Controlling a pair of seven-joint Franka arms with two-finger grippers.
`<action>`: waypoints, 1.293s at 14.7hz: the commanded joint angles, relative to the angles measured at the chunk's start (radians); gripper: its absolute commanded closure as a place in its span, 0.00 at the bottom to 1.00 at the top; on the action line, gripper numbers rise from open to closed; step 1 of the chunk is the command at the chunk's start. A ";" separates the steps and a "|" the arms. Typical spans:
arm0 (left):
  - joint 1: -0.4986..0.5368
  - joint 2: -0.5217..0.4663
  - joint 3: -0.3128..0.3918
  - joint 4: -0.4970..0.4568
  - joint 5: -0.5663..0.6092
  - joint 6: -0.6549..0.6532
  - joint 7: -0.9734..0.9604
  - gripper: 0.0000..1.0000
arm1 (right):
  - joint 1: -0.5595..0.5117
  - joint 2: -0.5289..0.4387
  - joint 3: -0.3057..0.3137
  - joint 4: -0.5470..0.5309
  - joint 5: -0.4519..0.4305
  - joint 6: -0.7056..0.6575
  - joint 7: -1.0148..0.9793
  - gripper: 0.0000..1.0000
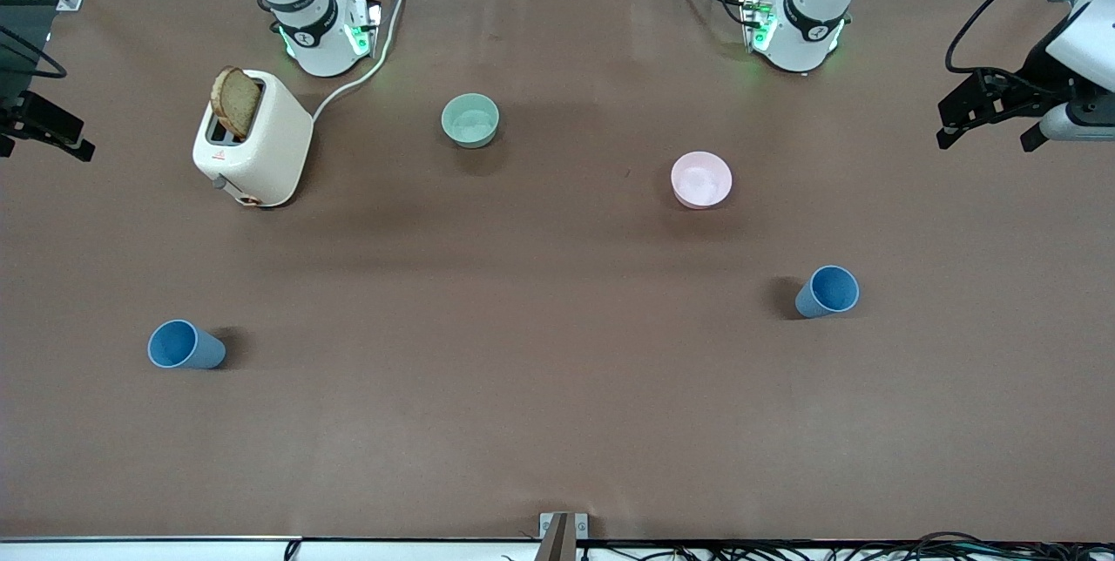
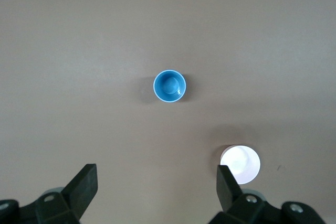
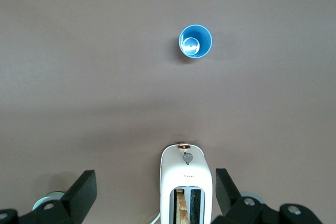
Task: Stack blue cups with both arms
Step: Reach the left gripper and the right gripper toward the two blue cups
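Two blue cups stand upright and apart, mouths up. One cup (image 1: 185,345) is toward the right arm's end of the table and shows in the right wrist view (image 3: 195,41). The other cup (image 1: 827,291) is toward the left arm's end and shows in the left wrist view (image 2: 169,86). My left gripper (image 1: 987,139) (image 2: 157,182) hangs high over the left arm's end, open and empty. My right gripper (image 1: 48,138) (image 3: 156,187) hangs high over the right arm's end, open and empty, partly cut off in the front view.
A white toaster (image 1: 253,138) (image 3: 186,182) with a bread slice (image 1: 235,101) stands near the right arm's base, its cord trailing toward that base. A pale green bowl (image 1: 470,119) sits mid-table. A pink bowl (image 1: 701,179) (image 2: 240,164) sits farther from the front camera than the left-end cup.
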 commanded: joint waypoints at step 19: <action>0.092 0.406 -0.005 -0.345 0.041 0.694 0.042 0.00 | -0.059 0.118 -0.008 0.017 -0.002 0.154 -0.142 0.00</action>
